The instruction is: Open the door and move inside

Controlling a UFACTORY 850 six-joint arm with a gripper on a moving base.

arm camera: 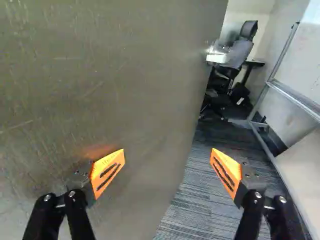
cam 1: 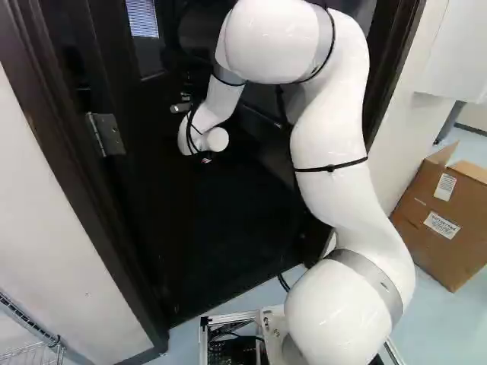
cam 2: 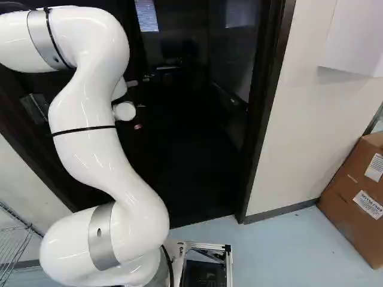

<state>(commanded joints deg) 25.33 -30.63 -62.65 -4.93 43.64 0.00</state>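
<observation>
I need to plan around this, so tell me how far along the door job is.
Done: the door stands open, with carpet and a chair visible past its edge. In hand: the open gripper is by the door, perhaps to push it wider. Left: moving inside, as the base sits on the pale floor before the doorway.

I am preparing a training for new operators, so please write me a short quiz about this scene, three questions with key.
1. True or false: the gripper is shut on the door.
2. In the wrist view, where is the office chair? a) held by the gripper; b) beyond the door's edge; c) hanging on the door.
3. Fill in: at the right of both base views stands a cardboard ____.

Key: 1 false; 2 b; 3 box.
</observation>
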